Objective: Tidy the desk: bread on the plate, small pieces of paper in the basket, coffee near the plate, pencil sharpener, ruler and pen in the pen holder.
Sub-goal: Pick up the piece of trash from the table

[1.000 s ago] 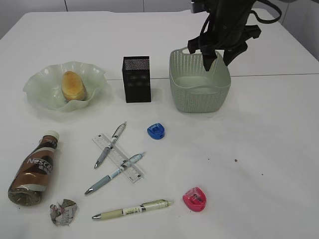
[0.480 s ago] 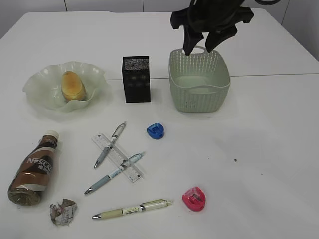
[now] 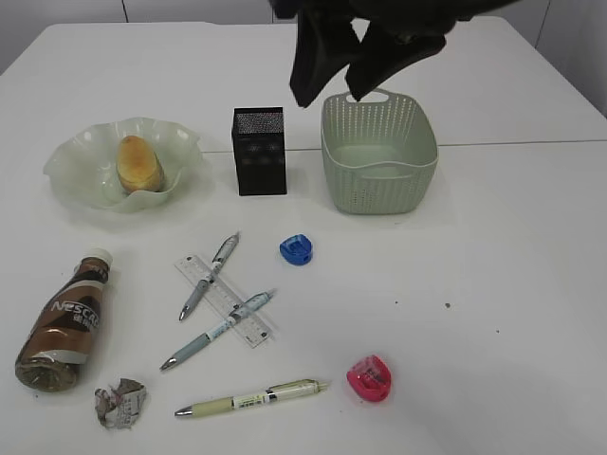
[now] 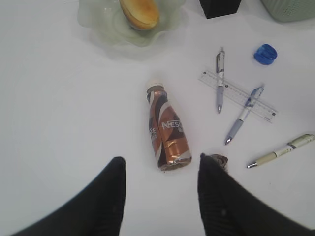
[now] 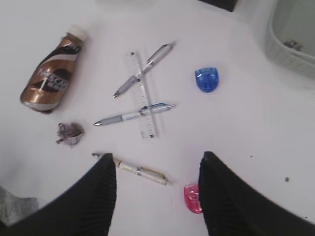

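Tool on the right (image 5: 156, 194) hangs wide and empty; crossed pens (image 3: 211, 276) atop the ruler (image 3: 224, 300) could scatter if it grabs carelessly.

Bare counter (image 3: 503, 284) lies open right of the pink sharpener (image 3: 370, 377). On the left, pens and ruler (image 3: 224, 300) crowd the middle, the coffee bottle (image 3: 64, 322) lying beside them, a crumpled paper (image 3: 119, 402) just below it.
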You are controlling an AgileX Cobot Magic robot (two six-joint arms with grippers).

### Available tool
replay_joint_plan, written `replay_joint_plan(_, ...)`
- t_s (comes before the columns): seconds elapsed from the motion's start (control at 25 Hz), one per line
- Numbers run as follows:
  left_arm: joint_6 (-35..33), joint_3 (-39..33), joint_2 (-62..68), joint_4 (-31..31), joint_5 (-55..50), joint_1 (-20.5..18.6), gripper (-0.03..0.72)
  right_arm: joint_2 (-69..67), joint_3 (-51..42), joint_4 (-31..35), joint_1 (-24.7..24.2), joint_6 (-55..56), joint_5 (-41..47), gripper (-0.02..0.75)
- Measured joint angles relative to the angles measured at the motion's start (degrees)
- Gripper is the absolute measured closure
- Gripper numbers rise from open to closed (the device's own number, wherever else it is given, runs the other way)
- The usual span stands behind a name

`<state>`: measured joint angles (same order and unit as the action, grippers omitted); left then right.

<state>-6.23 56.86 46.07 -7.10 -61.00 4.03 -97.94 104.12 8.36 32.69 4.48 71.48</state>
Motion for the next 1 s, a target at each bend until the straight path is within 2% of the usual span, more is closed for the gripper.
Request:
replay_joint_plan(0.44, 1.4, 0.0, -10.9, 1.7, -11.0, 0.0, 0.355, 0.5, -1.8, 1.2, 17.1, -1.6, 0.1, 0.339)
replay_joint_plan(0.68, 3.1, 0.0, -15.0, 3.6, -11.3, 0.0, 0.355, -6.4, -1.8, 3.8, 20.5, -2.0, -0.3, 0.339)
replay_joint_plan(1.0, 3.3, 0.0, -17.0, 3.9, -11.5, 0.0, 0.355, -14.6, -1.8, 5.6, 24.9, -6.5, -7.7, 0.339)
